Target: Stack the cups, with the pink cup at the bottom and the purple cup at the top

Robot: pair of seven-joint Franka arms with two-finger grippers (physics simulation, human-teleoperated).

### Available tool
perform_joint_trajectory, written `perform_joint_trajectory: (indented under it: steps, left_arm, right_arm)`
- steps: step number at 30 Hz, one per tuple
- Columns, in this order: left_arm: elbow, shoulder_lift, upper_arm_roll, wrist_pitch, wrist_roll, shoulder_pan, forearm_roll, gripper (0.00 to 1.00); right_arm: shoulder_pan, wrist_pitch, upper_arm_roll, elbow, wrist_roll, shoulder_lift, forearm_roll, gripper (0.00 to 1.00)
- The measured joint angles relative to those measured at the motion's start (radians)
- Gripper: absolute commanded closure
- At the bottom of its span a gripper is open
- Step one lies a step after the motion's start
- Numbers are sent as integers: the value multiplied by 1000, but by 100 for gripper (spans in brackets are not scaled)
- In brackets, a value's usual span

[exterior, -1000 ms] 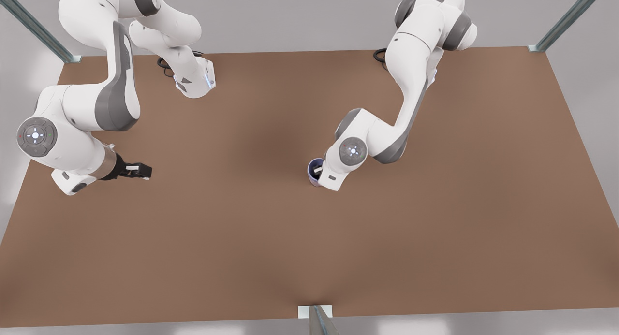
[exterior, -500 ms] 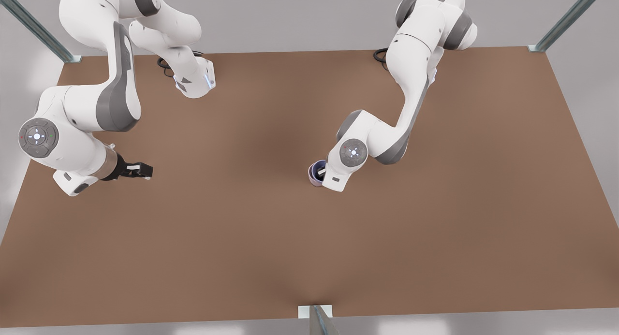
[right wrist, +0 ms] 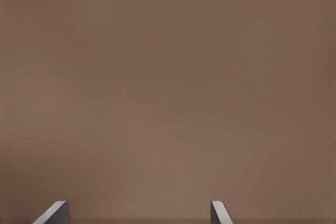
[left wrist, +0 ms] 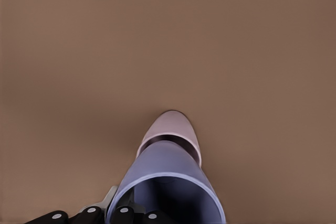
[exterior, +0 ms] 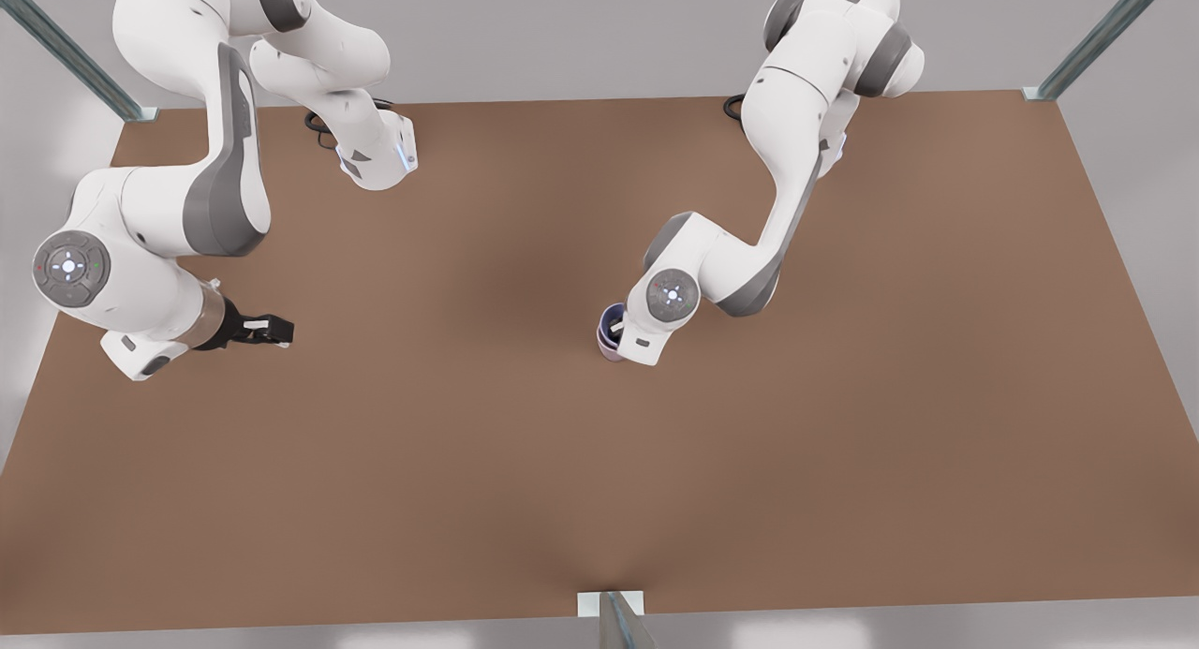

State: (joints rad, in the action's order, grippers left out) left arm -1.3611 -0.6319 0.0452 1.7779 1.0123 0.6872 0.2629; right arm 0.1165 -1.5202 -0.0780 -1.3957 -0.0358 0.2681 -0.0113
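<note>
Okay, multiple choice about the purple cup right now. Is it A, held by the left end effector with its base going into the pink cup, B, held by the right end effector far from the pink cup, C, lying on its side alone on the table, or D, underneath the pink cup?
A: in the left wrist view the left end effector grips the purple cup at its rim, and the cup's base sits in the pink cup.

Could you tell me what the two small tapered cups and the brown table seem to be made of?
The blue-violet tapered cup, held by the left gripper, and the pale pink-mauve cup under it look like matte plastic: thin walls, flat even colour, no glare. The brown table looks like matte board, uniform and without visible grain. The right gripper waits, open.
</note>
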Motion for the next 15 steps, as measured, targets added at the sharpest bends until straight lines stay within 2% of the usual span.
perform_joint_trajectory:
  steps: [15]
  left_arm:
    - [-1,-14,-7,17,11,0,5,79]
  right_arm:
    - [-3,0,0,-1,5,-1,1,0]
